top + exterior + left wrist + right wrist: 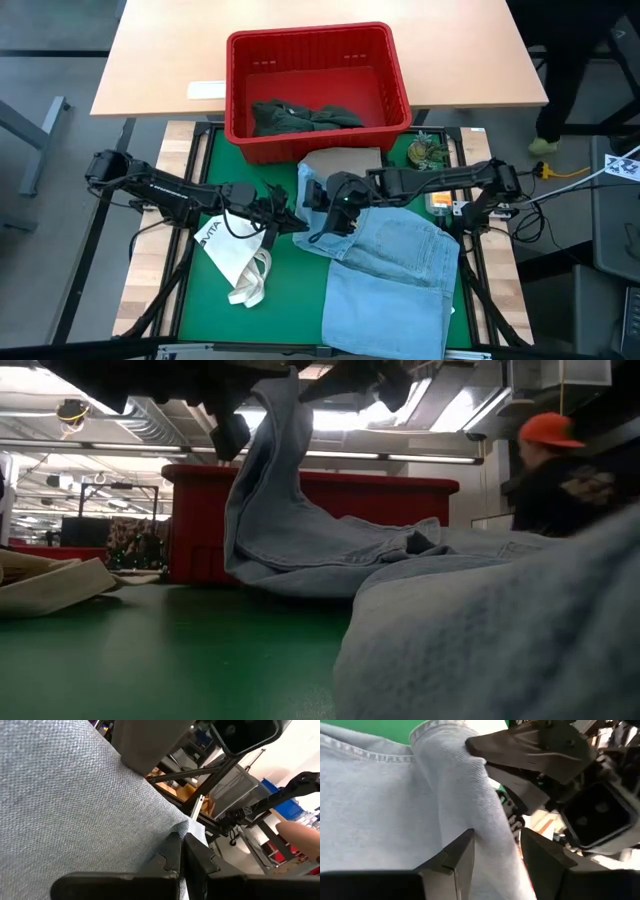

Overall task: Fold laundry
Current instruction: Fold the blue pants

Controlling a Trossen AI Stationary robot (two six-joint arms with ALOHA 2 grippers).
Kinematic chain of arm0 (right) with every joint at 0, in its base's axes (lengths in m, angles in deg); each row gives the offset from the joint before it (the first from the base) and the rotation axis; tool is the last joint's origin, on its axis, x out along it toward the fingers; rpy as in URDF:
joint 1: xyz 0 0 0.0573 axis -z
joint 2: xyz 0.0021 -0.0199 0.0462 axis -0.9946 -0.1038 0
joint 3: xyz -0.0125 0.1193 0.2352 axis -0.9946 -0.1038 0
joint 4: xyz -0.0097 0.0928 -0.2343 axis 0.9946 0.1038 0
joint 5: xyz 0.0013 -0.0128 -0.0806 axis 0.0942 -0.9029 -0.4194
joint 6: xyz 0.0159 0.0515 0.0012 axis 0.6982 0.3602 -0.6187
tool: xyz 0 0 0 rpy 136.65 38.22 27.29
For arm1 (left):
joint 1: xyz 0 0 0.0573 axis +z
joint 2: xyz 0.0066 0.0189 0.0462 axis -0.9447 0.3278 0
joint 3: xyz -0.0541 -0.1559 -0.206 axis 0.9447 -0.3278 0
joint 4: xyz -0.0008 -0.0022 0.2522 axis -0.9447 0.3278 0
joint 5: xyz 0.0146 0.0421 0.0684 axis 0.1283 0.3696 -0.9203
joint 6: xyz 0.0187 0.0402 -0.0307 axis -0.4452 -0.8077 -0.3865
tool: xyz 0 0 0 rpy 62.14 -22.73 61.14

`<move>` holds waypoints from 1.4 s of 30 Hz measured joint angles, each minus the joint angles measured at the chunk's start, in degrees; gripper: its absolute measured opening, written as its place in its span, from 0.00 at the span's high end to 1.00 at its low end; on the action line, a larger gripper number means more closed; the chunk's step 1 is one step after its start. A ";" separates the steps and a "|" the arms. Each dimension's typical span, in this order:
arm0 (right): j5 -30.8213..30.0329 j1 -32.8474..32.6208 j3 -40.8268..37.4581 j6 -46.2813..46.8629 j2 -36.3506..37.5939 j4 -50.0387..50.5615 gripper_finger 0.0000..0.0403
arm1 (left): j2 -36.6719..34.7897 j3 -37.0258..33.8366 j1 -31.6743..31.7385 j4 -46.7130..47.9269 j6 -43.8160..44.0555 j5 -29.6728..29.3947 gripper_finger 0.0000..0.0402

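Observation:
The light blue jeans (395, 270) lie spread over the right half of the green mat (290, 300), with one corner raised at the middle of the table (275, 480). My left gripper (288, 218) is shut on that raised part. My right gripper (335, 205) stands right beside it and is open around the same cloth. A beige piece (345, 160) lies flat on the mat in front of the red basket. A dark green-grey garment (300, 117) rests in the basket. My left gripper pinches an edge of the raised light blue cloth (186, 827) between its two shut fingers, coming nearly level from the table's left. The cloth drapes over the fingers and hangs down to the mat. My right gripper has a thick fold of the jeans (490, 845) between its two fingers (455, 860), which slant down from the table's right. The fold fills the gap between them. The cloth runs on up to my left gripper (490, 755) and falls away slack toward the mat.
The red basket (390, 80) stands at the mat's far edge, partly on a wooden table. A white tote bag (235, 262) lies at the mat's left. A small green-yellow object (425, 152) sits at the far right. A person in an orange cap (550, 430) stands beyond.

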 joint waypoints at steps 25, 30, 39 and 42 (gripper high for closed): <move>-5.81 -1.06 0.00 -2.21 -0.55 2.22 0.94 | -0.02 0.00 -0.02 -0.58 -0.51 -5.86 0.88; -6.57 -2.68 0.02 2.98 0.41 4.93 0.98 | -0.02 0.00 -0.02 -0.43 -0.49 -4.02 0.80; -15.30 -11.73 0.00 15.29 4.87 15.22 0.98 | -0.90 0.02 0.02 -0.89 -6.70 0.76 0.74; -15.81 -14.92 0.07 25.50 7.13 19.39 0.98 | -1.26 0.02 0.37 -1.47 -7.07 0.48 0.74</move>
